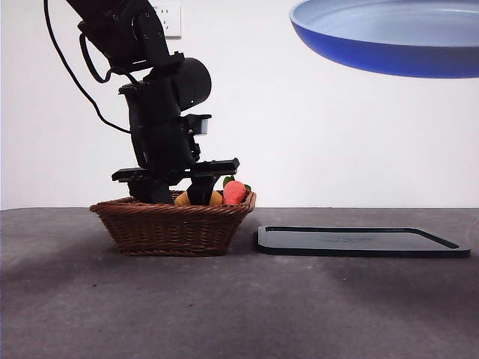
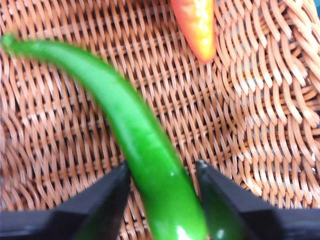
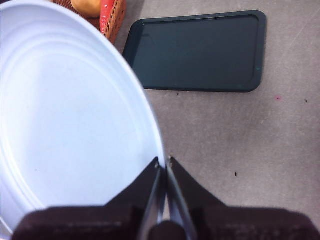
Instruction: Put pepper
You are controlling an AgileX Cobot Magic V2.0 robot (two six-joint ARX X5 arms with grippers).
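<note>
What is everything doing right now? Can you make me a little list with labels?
left gripper: down inside the basket, jaws on either side of the pepper
pepper: green, lying on the basket's woven floor
right gripper: jaws shut on the rim of the blue plate, held up high above the table
black tray: flat on the table beside the basket, nothing on it
also in the basket: a red-orange fruit and a yellow-orange fruit
</note>
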